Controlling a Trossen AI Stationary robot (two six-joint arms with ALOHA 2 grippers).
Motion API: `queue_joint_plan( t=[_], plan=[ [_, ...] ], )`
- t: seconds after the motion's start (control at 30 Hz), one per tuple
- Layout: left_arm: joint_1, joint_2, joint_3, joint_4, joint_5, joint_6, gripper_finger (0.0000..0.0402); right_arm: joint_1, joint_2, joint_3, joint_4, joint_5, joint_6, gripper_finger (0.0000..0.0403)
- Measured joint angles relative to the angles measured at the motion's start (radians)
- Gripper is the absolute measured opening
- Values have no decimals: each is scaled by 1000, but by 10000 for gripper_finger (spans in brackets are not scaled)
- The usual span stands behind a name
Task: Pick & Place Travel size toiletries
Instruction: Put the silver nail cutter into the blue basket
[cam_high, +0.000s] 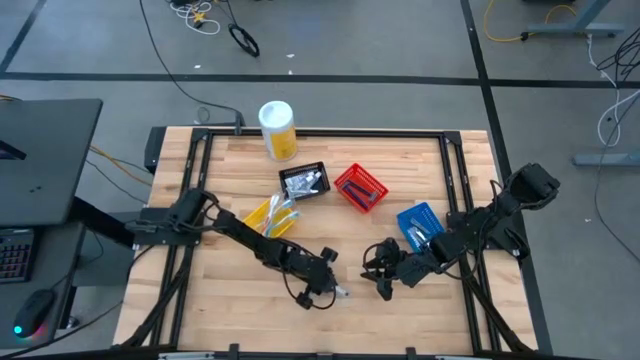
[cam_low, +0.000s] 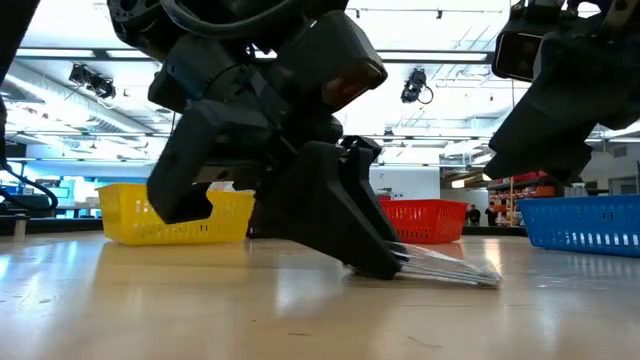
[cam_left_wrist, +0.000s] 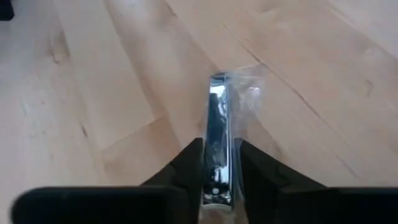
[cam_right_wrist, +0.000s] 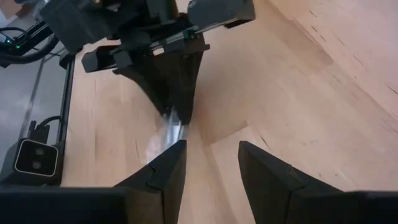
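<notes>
**Left gripper closed on a wrapped metal clipper at the table's lower centre**

From the high view I see my left gripper (cam_high: 333, 288) low in the frame, just left of centre, down on the bare wood with a small pale item, the clipper (cam_high: 342, 292), at its tip. My right gripper (cam_high: 381, 280) sits near it to the right, fingers apart and nothing between them. Higher up lie four baskets: yellow (cam_high: 262, 215), black (cam_high: 304, 181), red (cam_high: 359, 188) and blue (cam_high: 420, 224), each holding small toiletries I cannot make out singly. A white-and-yellow canister (cam_high: 277, 129) lies at the table's (cam_high: 230, 320) top edge.

In the low view, the left gripper (cam_low: 385, 262) fills the centre, its tips on the table, and the clipper (cam_low: 450, 268) in its clear wrapper pokes out to the right, lying on the wood. The yellow basket (cam_low: 150, 215) is at left, the red one (cam_low: 425, 220) behind centre, the blue one (cam_low: 585, 225) at right.

In the left wrist view, both fingers (cam_left_wrist: 186, 165) press the sides of the shiny clipper (cam_left_wrist: 217, 130), which runs up the middle of the frame in crinkled plastic.

In the right wrist view, my right gripper (cam_right_wrist: 211, 155) stands open at the bottom over bare wood; the left gripper (cam_right_wrist: 171, 109) is at upper centre with the clipper (cam_right_wrist: 175, 130) glinting under it.
</notes>
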Motion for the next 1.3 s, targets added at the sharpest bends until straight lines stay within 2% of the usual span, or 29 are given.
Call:
queue_joint_plan(
  t=[0.1,0.2,0.37,0.47,0.53,0.63,0.7,0.97,1.13,1.3],
  plan=[
    [7,0,0,3,-11,0,60,0,0,0,0,0,0,156],
    [10,0,0,4,-62,-22,56,0,0,0,0,0,0,156],
    [6,-2,-4,31,-284,-52,62,0,0,0,-3,5,-1,156],
    [11,-3,-4,105,-440,-7,69,0,4,0,-8,66,-57,156],
    [10,-5,-3,133,-487,7,66,0,13,0,-8,121,-146,156],
    [6,-5,-3,141,-488,-19,60,0,40,0,-9,232,-283,156],
    [5,-5,-3,150,-484,-35,60,-1,58,0,-7,262,-327,156],
    [8,-5,-3,162,-487,-46,65,0,127,1,7,241,-454,156],
    [9,-6,-1,187,-474,-50,62,0,167,0,66,336,-518,156],
    [8,-9,0,194,-471,-47,63,-1,172,0,153,355,-640,156]
  ],
)
